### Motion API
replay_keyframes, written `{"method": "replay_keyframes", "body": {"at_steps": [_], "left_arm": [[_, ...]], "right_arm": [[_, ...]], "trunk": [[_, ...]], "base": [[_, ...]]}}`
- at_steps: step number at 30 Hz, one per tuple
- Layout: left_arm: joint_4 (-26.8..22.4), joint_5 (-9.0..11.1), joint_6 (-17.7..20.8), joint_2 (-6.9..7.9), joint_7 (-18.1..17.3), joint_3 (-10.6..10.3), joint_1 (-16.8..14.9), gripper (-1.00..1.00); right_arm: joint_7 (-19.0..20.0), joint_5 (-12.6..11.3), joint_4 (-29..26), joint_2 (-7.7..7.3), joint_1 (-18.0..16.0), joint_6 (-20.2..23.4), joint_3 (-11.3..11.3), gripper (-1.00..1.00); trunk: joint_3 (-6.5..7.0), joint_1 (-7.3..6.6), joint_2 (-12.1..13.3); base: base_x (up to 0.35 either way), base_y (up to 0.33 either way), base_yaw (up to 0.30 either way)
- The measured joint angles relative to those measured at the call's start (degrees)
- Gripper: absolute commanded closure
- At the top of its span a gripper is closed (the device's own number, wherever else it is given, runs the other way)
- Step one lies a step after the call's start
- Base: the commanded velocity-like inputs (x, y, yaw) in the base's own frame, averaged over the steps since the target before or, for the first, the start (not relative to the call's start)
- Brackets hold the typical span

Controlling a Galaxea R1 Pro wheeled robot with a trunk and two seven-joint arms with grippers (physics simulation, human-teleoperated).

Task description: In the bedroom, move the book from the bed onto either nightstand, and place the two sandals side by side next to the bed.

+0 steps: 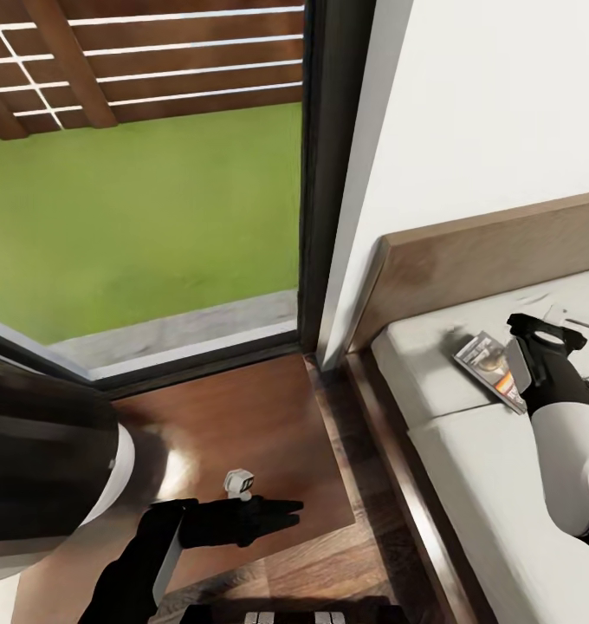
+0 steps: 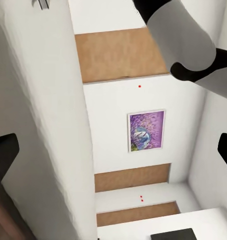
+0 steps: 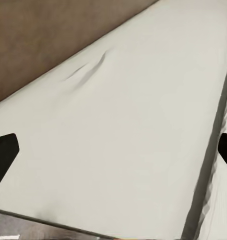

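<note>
Reaching for the book [image 1: 492, 368], first job of the bedroom tidy-up: it lies on the bed [image 1: 468, 468] near the headboard [image 1: 485, 260], and my right gripper [image 1: 546, 328] hangs just over its far edge, jaws spread wide and empty. Next, I judge, the fingers must drop astride the thin cover and pinch it, then carry it to the glossy nightstand [image 1: 242, 416], above which my left gripper [image 1: 281, 510] idles with nothing held, jaws apart in its wrist view.

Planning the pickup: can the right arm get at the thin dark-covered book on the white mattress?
Probably yes: the right tool hovers beside the thin dark book on the white mattress, nothing between them.
</note>
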Motion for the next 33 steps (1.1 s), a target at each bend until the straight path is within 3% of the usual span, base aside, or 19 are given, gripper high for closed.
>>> {"method": "replay_keyframes", "body": {"at_steps": [4, 14, 33], "left_arm": [[0.00, 0.02, 0.00, 0.00, 0.00, 0.04, 0.00, -1.00], [0.01, 0.01, 0.00, 0.00, 0.00, 0.00, 0.00, -1.00], [0.01, 0.01, 0.03, 0.00, 0.00, 0.03, 0.00, -1.00]], "right_arm": [[-0.03, -0.01, -3.40, 0.00, 0.00, 0.00, -1.15, -1.00], [0.00, -0.01, -3.85, 0.00, 0.01, -0.01, -2.88, -1.00], [0.00, 0.05, -3.21, 0.00, 0.01, -0.03, -2.91, -1.00]], "trunk": [[-0.01, 0.01, -0.01], [-0.01, 0.01, -0.01], [-3.41, 4.18, -7.62]], "base": [[0.000, 0.000, 0.000], [0.000, 0.000, 0.000], [0.000, 0.000, 0.000]]}}
